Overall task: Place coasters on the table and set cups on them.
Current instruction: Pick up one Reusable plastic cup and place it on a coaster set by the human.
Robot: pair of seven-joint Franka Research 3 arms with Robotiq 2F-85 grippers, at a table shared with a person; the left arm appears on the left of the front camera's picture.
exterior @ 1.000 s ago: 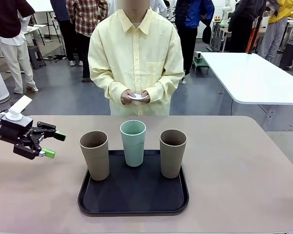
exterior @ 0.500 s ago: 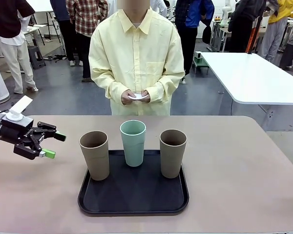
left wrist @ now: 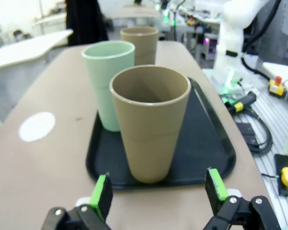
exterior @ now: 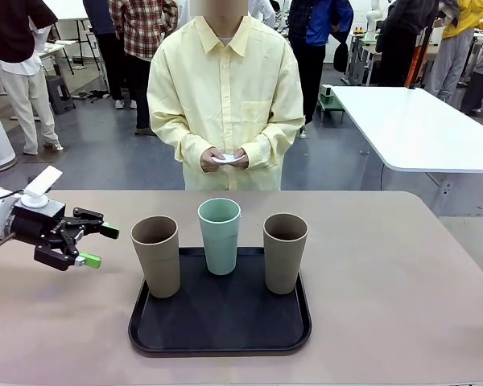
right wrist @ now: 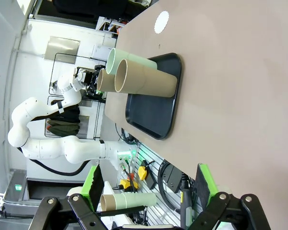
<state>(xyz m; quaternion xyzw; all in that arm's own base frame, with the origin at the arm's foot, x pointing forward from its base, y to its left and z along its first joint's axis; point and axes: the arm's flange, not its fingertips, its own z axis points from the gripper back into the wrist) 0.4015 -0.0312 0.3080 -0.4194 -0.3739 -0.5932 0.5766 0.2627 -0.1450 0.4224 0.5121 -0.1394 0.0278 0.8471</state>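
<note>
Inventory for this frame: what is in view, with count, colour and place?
brown cups: two, taupe-brown, upright at the tray's left and right
mint cup: one, pale green, upright at the tray's far middle
tray: one, black, mid-table
table: one, pinkish-beige, under the tray
white table: one, behind at right
coasters: white, one on the table beyond the tray, the rest in the person's hands; count unclear
person: one, pale yellow shirt, far side
left gripper: one, black with green pads, fingers open, left of the tray
right gripper: one, same colours, fingers open, empty

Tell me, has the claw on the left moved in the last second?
Yes. The left gripper has slid toward the left taupe-brown cup on the black tray, narrowing the gap, jaws open.
</note>
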